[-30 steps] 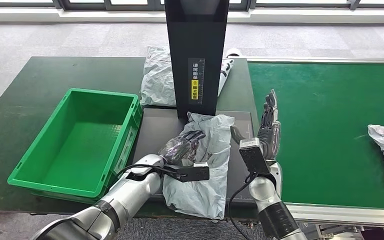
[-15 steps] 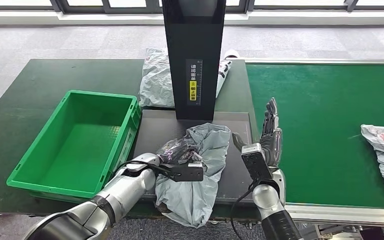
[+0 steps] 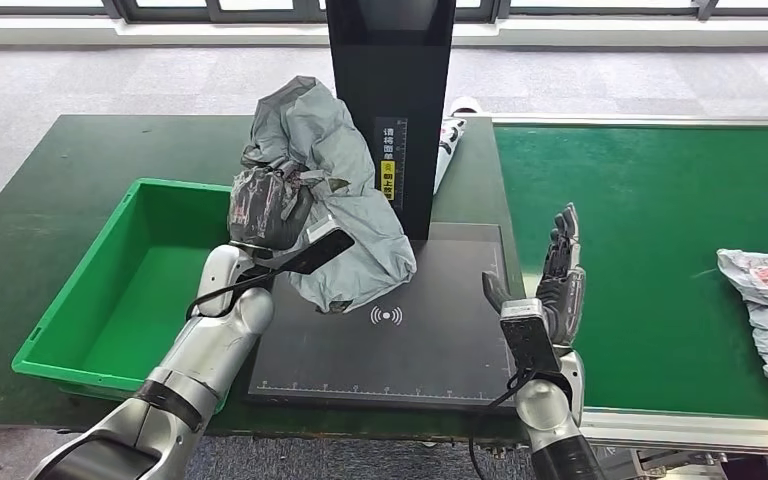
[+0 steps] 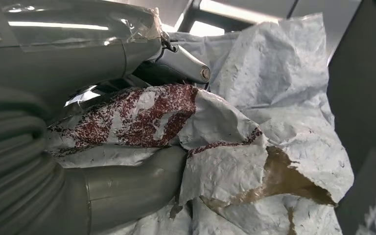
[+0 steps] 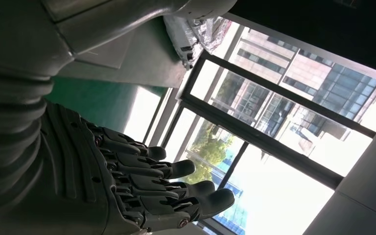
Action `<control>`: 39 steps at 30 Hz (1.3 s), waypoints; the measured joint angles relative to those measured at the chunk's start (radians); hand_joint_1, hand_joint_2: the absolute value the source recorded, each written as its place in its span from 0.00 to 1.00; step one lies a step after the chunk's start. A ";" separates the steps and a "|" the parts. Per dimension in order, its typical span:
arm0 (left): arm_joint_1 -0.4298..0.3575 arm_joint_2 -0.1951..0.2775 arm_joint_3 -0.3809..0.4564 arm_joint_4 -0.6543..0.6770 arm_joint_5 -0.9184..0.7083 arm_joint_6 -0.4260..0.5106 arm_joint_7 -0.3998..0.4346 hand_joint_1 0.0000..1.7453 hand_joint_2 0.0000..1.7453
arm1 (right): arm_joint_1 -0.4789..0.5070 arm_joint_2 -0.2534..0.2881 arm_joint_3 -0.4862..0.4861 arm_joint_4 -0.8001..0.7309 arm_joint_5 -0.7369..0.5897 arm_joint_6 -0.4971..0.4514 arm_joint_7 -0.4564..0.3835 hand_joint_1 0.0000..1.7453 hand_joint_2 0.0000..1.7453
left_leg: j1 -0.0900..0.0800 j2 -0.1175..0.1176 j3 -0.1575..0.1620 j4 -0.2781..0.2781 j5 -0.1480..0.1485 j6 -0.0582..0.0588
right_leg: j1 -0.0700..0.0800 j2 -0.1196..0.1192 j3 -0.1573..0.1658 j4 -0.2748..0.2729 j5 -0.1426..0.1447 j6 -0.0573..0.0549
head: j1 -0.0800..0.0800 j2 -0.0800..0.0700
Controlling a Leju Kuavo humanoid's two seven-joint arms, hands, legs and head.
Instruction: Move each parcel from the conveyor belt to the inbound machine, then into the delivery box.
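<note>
The left hand point(image 3: 268, 205) is clutching a grey plastic parcel point(image 3: 335, 215) and holding it up in the air, right over the far left corner of the scanner pad point(image 3: 390, 340) and just beside the green bin point(image 3: 110, 300). In the left wrist view the fingers point(image 4: 127, 186) are wrapping around a bunched fold of the bag point(image 4: 254, 147), so it's gripping the wrapper, not whatever's inside.

The right hand point(image 3: 560, 285) is hanging by the edge of the conveyor belt point(image 3: 660, 220), fingers straight and apart, holding nothing.

On handling: I'd say this thing is light and floppy. The bag is drooping and crumpling below the grip, so it looks like soft contents in thin film. Probably a bit slick too, and the wrapper already seems torn at one spot in the wrist view, so a pinch on loose film could slip or rip. Grabbing a thick gathered wad near the middle seems like the safest bet.

Another parcel point(image 3: 765, 300) is waiting at the far end of the belt, and one more point(image 3: 450, 135) is peeking out behind the black scanner post point(image 3: 390, 100).
</note>
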 joint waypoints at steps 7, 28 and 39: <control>0.035 0.097 0.103 -0.151 -0.497 0.143 0.372 1.00 1.00 | 0.003 -0.001 0.000 -0.002 -0.028 -0.012 -0.022 0.00 1.00 | 0.000 0.005 0.001 -0.001 0.000 -0.001 | 0.000 0.004 -0.001 0.000 0.001 -0.001 | 0.000 0.000; 0.024 0.444 0.163 0.221 -0.505 0.043 0.685 0.81 1.00 | 0.017 -0.021 -0.001 -0.002 -0.013 0.007 0.004 0.00 1.00 | 0.004 0.010 -0.002 -0.003 0.002 -0.005 | 0.004 0.010 -0.008 0.000 0.003 -0.006 | 0.000 0.000; 0.022 0.380 0.373 0.332 -0.295 -0.013 0.336 0.00 1.00 | 0.042 -0.038 -0.001 -0.017 -0.001 0.021 0.038 0.00 1.00 | 0.002 0.007 -0.002 -0.002 0.002 -0.005 | 0.002 0.007 -0.007 0.000 0.003 -0.005 | 0.000 0.000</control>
